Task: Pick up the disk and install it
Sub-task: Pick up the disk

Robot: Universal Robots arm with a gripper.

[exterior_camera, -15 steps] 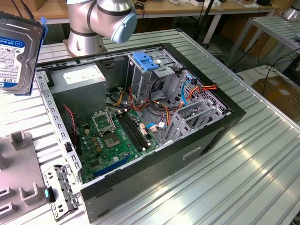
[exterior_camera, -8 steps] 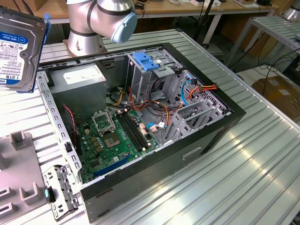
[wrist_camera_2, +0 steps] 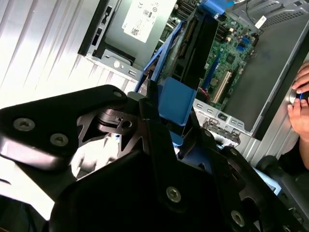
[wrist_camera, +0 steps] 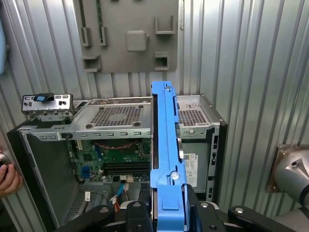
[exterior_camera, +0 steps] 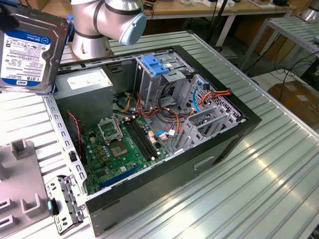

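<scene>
Disk [exterior_camera: 30,50] grasped by gripper [wrist_camera: 166,203], held clear of open computer case [exterior_camera: 224,149].
Exterior view: disk raised off the desk [exterior_camera: 279,189], label showing, at the view's ten o'clock. Case at centre, with blue-topped drive cage [exterior_camera: 158,67] at its twelve o'clock and power supply [exterior_camera: 84,82] at its ten. Second wrist view: gripper [wrist_camera_2: 169,128] fingers clenched on the disk [wrist_camera_2: 175,99], apparently by its blue rail, the contact partly hidden. A person's hand [wrist_camera_2: 300,104] is at the case's edge. First wrist view: disk [wrist_camera: 163,135] edge-on, open case [wrist_camera: 116,116] beyond it.
</scene>
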